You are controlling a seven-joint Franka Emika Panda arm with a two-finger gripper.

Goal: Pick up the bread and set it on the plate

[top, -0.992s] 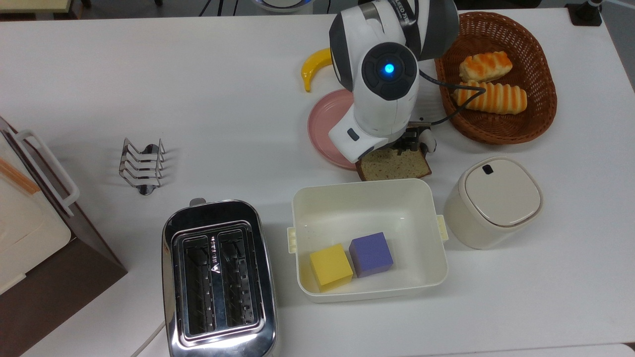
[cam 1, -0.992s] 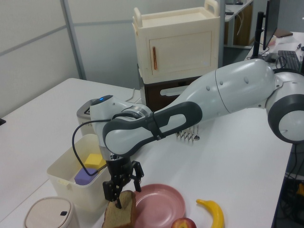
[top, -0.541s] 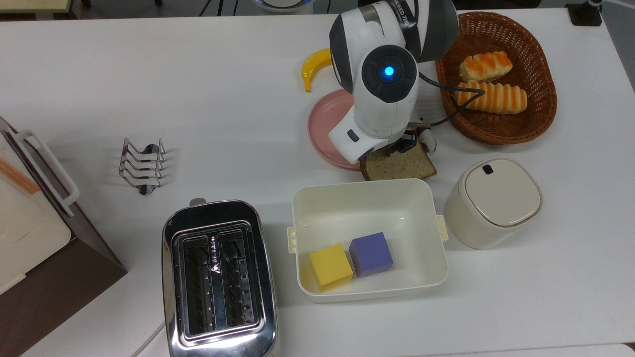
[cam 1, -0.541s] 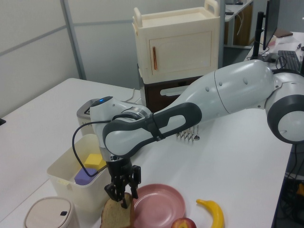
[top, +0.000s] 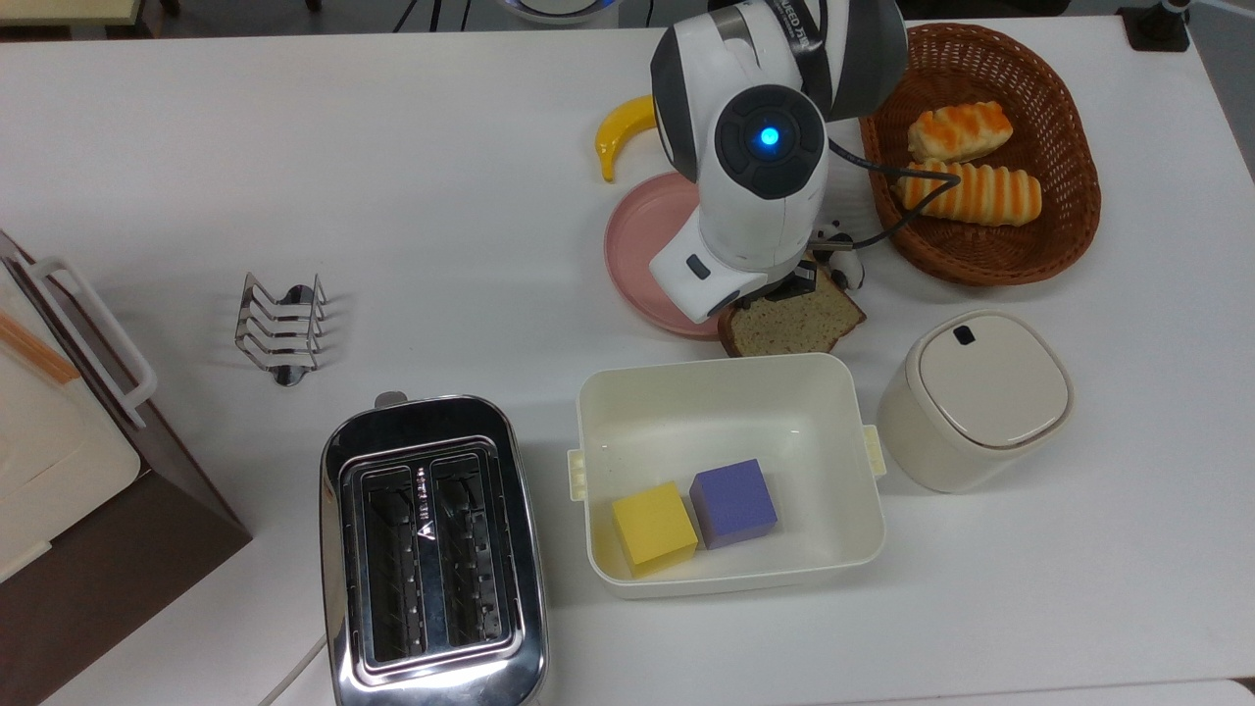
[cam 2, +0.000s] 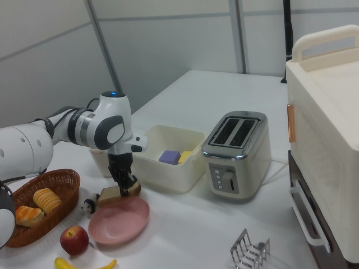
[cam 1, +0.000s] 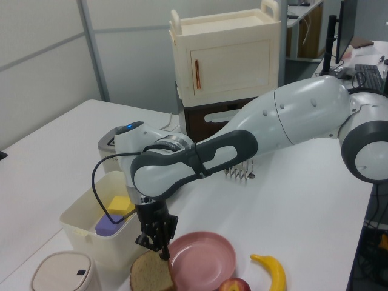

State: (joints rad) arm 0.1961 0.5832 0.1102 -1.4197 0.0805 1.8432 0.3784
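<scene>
The bread (top: 792,326), a brown slice with a darker crust, lies askew between the pink plate (top: 639,251) and the cream tub (top: 727,392), by the plate's rim. My gripper (top: 802,279) points down at the slice's far edge, mostly under the arm's wrist in the top view. In the left view the gripper (cam 1: 159,247) is shut on the top edge of the bread (cam 1: 151,276), just left of the plate (cam 1: 203,262). The right view shows the gripper (cam 2: 127,186) holding the bread (cam 2: 115,195) with one end raised, beside the plate (cam 2: 120,215).
A wicker basket (top: 1069,230) with two striped rolls stands right of the arm in the top view. A banana (top: 620,132), a small panda figure (top: 831,237), a lidded canister (top: 976,397), a toaster (top: 431,554) and a toast rack (top: 279,328) share the table. An apple (cam 2: 74,240) sits beside the plate.
The fingers closed onto the bread's edge. The slice turned and shifted slightly toward the top view's right and up, while the gripper hardly moved.
</scene>
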